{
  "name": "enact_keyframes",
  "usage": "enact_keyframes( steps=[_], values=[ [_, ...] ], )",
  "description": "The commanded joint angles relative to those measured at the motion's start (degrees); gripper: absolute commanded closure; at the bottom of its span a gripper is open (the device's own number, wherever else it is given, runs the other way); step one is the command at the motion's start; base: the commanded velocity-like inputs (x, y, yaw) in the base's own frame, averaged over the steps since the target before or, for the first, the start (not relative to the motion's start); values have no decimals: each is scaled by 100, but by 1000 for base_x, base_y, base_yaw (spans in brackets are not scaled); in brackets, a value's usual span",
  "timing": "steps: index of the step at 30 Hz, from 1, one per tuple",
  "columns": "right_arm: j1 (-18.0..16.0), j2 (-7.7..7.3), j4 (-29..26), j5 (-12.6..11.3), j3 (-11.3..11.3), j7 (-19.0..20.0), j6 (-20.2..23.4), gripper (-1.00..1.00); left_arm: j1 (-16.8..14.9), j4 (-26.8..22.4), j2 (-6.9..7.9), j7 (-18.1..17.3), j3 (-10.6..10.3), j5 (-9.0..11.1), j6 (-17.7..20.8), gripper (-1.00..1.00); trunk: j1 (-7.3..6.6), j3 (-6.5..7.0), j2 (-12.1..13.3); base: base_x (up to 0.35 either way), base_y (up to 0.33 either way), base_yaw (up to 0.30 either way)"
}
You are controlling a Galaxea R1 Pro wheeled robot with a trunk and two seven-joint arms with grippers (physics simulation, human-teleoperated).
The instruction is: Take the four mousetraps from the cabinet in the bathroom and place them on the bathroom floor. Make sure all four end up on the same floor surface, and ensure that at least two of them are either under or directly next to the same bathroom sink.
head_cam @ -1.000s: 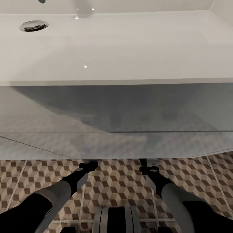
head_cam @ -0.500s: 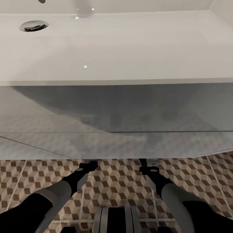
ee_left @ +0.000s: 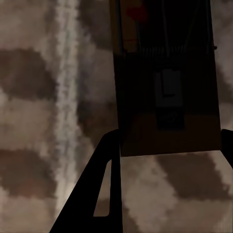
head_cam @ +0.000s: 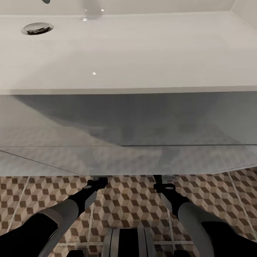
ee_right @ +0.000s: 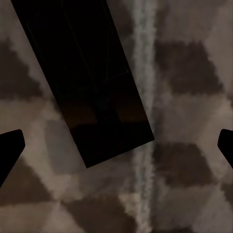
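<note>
Nothing shifted over the last second: my left gripper (ee_left: 167,179) stayed closed on the sides of one mousetrap, and my right gripper (ee_right: 116,145) stayed spread above another lying released on the bathroom floor (head_cam: 128,200) under the sink (head_cam: 128,53).

A bathroom: a long white sink (head_cam: 142,53) with a metal drain (head_cam: 37,28) stands over cube-patterned floor tiles (head_cam: 132,200).

My head camera looks steeply down over the white sink (head_cam: 128,50) to the bathroom floor (head_cam: 125,203) at my base. Both wrist cameras sit very close to that same floor (ee_left: 29,121) — each over a mousetrap (ee_left: 165,97) (ee_right: 87,82).
</note>
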Motion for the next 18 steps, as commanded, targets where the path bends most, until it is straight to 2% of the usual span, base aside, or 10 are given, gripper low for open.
enact_keyframes(
  steps=[1,12,18],
  values=[
    [0,3,-11,38,-14,-17,39,-100,-3,4,1,34,-51,39,-17,100,-1,-3,-1,0,0,0],
    [0,3,-11,38,-14,-17,43,-100,-3,26,11,-8,-57,43,40,100,-1,-3,-1,0,0,0],
    [0,3,-11,38,-12,-17,47,-100,-5,44,12,-33,-44,43,284,100,-1,-3,-1,0,0,0]
  ],
)
